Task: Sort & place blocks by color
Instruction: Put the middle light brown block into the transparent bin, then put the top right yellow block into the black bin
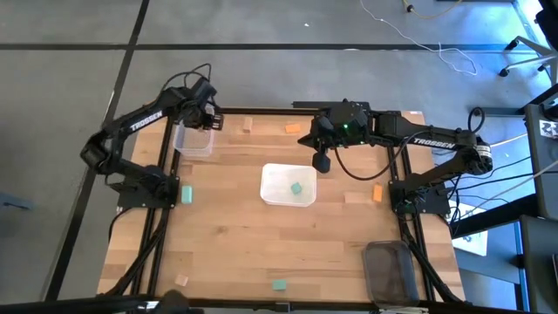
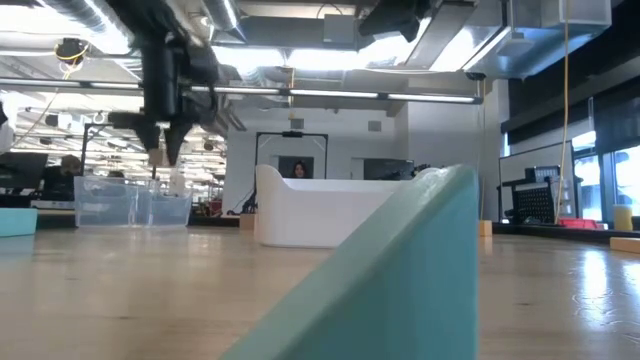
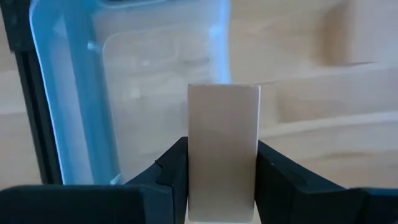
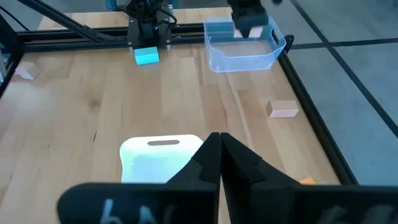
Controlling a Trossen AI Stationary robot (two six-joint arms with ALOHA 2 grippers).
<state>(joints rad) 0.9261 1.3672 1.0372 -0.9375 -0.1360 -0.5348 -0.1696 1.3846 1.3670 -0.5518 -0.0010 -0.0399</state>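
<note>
In the low view a close teal-green cube block (image 2: 400, 285) fills the foreground, hiding much of the white square tray (image 2: 320, 212). A second teal block (image 1: 297, 187) lies in that tray. At ten o'clock, the left gripper (image 3: 222, 171) clamps a pale wooden block (image 3: 223, 149) over the clear plastic tub (image 1: 193, 142). The right gripper (image 4: 219, 149), fingers pressed together and empty, hangs beyond the tray.

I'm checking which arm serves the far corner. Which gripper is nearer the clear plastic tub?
Left. The left gripper hangs right above the clear plastic tub, holding a pale wooden block. The right gripper is shut, off by the white square tray mid-table.
</note>
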